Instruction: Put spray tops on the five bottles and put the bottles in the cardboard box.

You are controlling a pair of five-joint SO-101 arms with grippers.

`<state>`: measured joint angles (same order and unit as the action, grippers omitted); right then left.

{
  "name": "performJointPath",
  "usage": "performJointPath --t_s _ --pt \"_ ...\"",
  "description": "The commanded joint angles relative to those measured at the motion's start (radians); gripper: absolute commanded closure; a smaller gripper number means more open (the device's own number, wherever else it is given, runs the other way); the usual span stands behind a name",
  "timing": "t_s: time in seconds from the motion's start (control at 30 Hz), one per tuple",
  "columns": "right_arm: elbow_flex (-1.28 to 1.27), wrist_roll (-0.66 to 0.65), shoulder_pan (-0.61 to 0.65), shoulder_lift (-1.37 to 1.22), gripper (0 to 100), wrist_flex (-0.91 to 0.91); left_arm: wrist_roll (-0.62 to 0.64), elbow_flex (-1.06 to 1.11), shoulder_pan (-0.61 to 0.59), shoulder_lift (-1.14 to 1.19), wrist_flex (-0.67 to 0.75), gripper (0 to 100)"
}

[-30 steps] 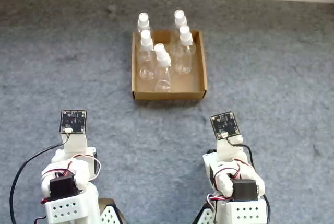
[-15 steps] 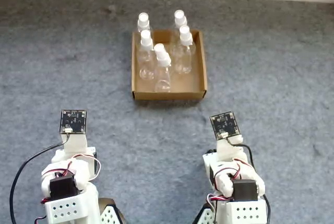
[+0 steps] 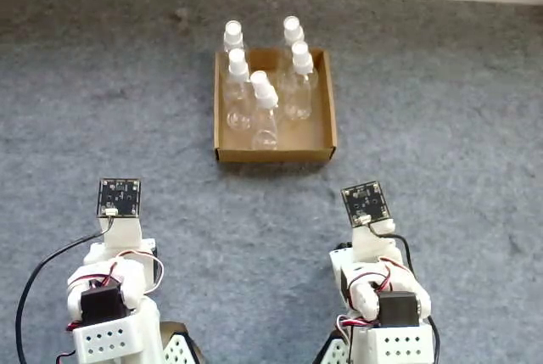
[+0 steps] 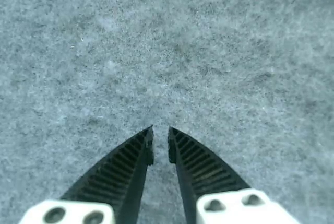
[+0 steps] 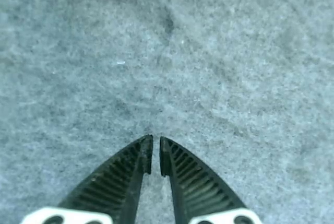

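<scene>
Five clear bottles stand upright in the cardboard box (image 3: 276,156), which sits in the upper centre of the high view on the grey felt-like table cover (image 3: 441,126). Each bottle is see-through plastic with a rounded body and a white spray top. The back-left bottle (image 3: 232,35) and the back-right bottle (image 3: 292,29) are at the box's far wall, their white tops showing above its edge. The middle-left bottle (image 3: 239,97) and the middle-right bottle (image 3: 298,92) stand just in front of them. The front bottle (image 3: 265,126) is between those two and nearest the box's near wall, and there is bare brown floor to the right of it. The box is shallow, open-topped and plain brown. One arm (image 3: 114,288) is folded back at the lower left of the frame and another arm (image 3: 377,288) at the lower right, both well apart from the box. In the left wrist view, the left gripper (image 4: 160,132) points down at bare grey cover. Its black ribbed jaws are drawn nearly together with only a narrow slit between the tips, and nothing is held. In the right wrist view, the right gripper (image 5: 156,143) hangs over the same cover. Its jaws are closed to an even thinner slit, and it also holds nothing.
</scene>
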<state>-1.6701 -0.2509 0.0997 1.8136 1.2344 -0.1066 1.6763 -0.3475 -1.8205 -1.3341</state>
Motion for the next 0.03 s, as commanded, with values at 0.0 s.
performJointPath --t_s 0.0 --pt "-0.16 -0.009 -0.007 0.001 99.5 0.004 -0.003 0.019 -0.008 -0.005 -0.005 99"
